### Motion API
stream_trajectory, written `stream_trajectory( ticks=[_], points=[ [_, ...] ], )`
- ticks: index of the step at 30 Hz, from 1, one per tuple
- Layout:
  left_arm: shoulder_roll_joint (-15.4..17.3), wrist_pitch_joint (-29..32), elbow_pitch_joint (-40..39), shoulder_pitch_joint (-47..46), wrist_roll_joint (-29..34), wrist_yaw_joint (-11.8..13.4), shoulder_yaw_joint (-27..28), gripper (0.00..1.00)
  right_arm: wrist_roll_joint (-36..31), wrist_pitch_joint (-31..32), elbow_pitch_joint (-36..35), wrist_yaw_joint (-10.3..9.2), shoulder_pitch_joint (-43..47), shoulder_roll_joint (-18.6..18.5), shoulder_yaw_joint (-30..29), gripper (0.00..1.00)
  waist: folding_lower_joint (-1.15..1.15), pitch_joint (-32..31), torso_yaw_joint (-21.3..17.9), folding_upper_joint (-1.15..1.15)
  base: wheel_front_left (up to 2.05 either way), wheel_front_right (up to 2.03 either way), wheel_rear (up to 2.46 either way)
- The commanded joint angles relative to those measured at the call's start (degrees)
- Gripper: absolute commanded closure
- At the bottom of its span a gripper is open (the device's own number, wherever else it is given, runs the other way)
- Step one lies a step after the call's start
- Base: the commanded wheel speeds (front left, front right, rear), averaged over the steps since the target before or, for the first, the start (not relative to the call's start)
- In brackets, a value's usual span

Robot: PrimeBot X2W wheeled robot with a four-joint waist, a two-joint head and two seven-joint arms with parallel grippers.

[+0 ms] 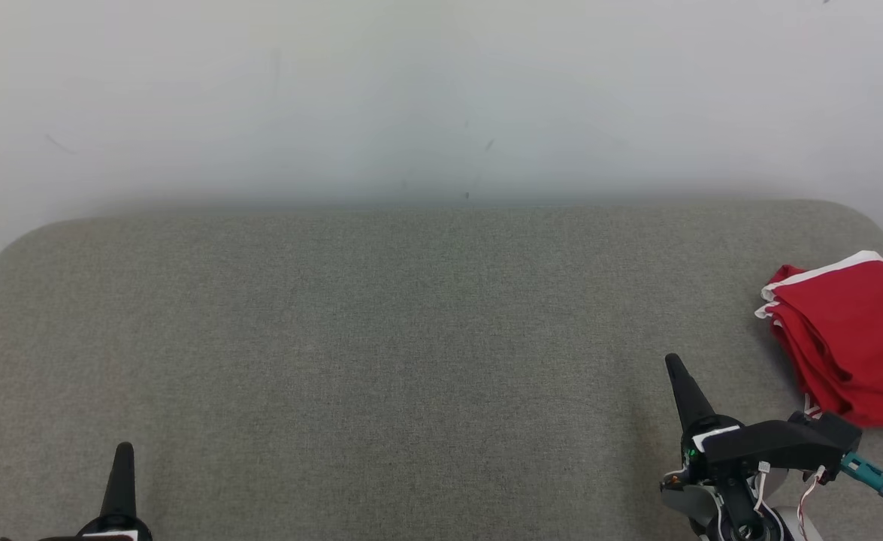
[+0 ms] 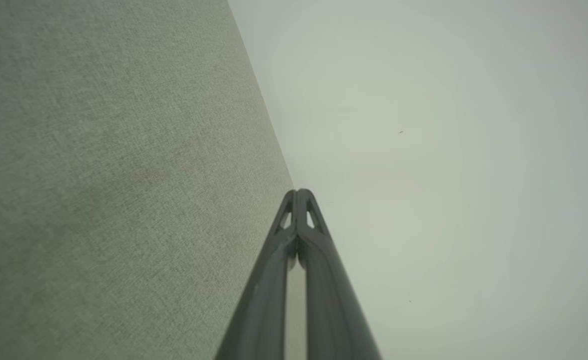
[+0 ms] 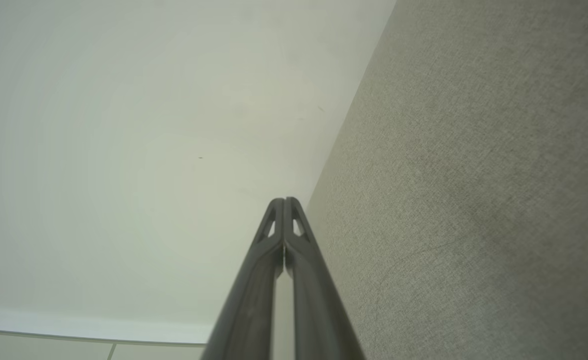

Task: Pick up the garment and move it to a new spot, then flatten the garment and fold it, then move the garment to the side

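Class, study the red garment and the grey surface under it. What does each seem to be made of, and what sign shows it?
Red garment: soft, matte cloth, possibly a light knit; it lies in limp folds, with white trim on an edge. Grey surface: matte woven fabric, upholstery-like; a fine flecked weave shows, and its corners look rounded.

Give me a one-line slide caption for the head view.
Red white-trimmed garment lies at right edge of grey cushion; left gripper and right gripper, both shut and empty, clear of it.

Garment — right side off-frame
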Motion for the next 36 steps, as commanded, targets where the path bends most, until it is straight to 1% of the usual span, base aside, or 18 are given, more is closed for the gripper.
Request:
stream_trajectory(
  ticks=[1, 21, 36],
  points=[
    [0.0, 0.3, -0.1, -1.4, -1.6, -0.3, 0.5, 1.00, 1.6, 0.3, 0.1, -0.08, -1.4, 0.1, -0.2, 1.00, 0.00, 0.1, 0.0, 0.00, 0.00, 0.00, 0.00],
    [-0.1, 2.9, 0.8, -3.1, -10.7, -0.8, 2.8, 1.00, 11.4, 2.7, 2.6, -0.10, -4.6, 0.3, -0.4, 1.00, 0.00, 1.1, -0.2, 0.00, 0.00, 0.00, 0.00],
    [-0.1, 4.4, 1.4, -4.0, -16.3, -1.2, 4.1, 1.00, 16.9, 3.9, 4.0, -0.12, -6.5, 0.5, -0.5, 1.00, 0.00, 1.7, -0.3, 0.00, 0.00, 0.00, 0.00]
  ],
)
